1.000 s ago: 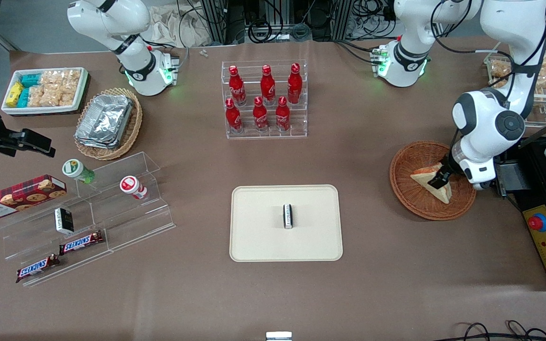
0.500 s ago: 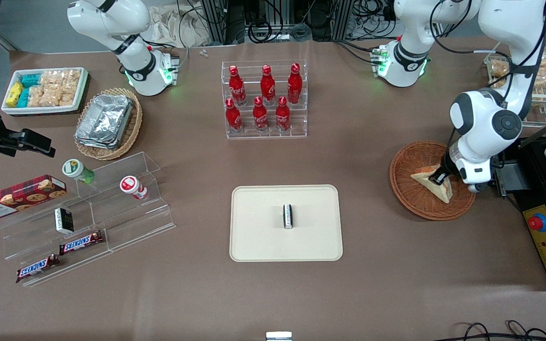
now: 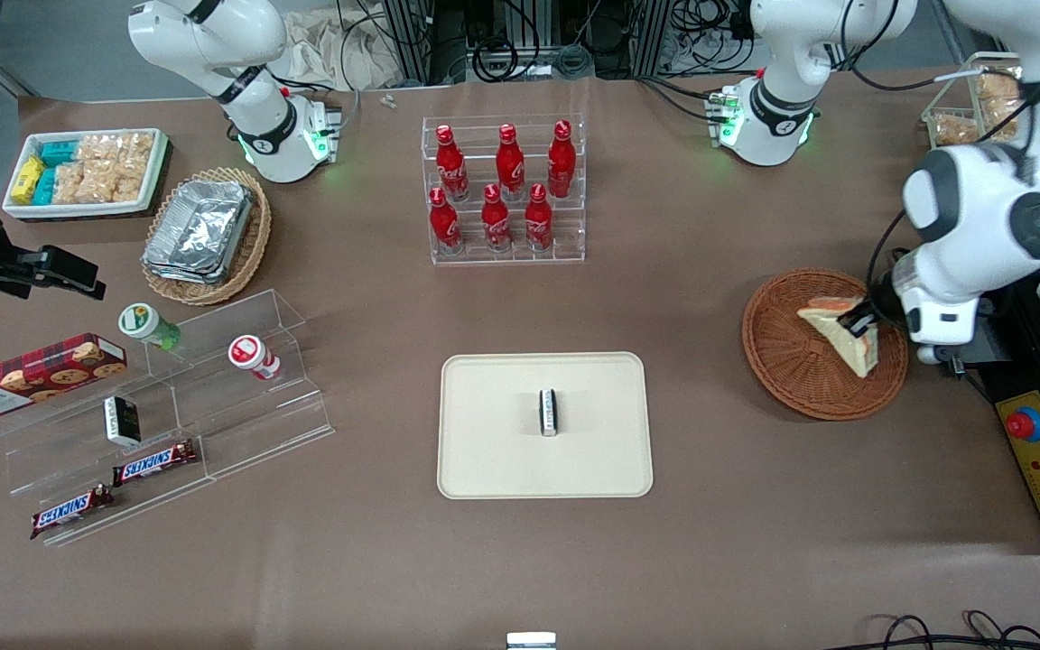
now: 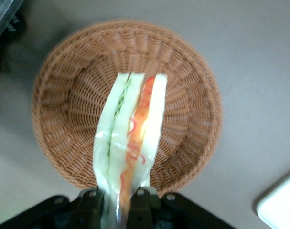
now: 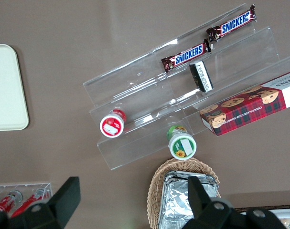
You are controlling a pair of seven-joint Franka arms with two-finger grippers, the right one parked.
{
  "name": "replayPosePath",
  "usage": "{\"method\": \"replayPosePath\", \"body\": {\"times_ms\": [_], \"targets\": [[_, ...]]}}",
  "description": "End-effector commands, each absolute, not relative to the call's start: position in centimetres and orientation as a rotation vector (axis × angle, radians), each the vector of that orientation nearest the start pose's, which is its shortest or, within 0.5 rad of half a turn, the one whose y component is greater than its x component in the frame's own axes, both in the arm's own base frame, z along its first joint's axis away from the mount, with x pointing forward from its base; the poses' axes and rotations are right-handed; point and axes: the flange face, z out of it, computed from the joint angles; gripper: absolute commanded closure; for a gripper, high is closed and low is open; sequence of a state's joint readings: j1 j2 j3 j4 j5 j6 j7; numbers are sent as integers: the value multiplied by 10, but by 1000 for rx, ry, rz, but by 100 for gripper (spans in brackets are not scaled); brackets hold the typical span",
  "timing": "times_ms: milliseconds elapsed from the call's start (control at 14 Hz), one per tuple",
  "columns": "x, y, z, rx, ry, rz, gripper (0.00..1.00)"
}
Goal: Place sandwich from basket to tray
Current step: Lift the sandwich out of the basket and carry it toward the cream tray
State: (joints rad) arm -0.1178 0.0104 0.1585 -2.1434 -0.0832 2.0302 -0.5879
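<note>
Gripper (image 3: 865,327) pinching the wrapped sandwich (image 3: 845,332) at one edge, the wedge raised above the basket (image 3: 791,379), which sits at about three o'clock from the tray (image 3: 484,451); a small packet (image 3: 548,412) occupies the tray's centre. Risk: the slick wrap could slide between the fingers in transit, or the wedge land on that packet

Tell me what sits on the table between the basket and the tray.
Nothing: the front view shows only bare brown tabletop between the basket and the tray. The hand holds the sandwich above the basket.
</note>
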Motion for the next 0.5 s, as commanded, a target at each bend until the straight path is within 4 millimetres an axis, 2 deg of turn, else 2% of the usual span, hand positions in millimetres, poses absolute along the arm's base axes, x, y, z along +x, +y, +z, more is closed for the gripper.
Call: {"method": "replayPosePath", "body": {"times_ms": [0, 143, 214, 286, 429], "targets": [[549, 18, 481, -3054, -844, 264, 100], [559, 8, 527, -3047, -684, 238, 100], [563, -6, 542, -3036, -563, 220, 100], [568, -32, 551, -3040, -464, 197, 100], [569, -74, 553, -3039, -350, 181, 100]]}}
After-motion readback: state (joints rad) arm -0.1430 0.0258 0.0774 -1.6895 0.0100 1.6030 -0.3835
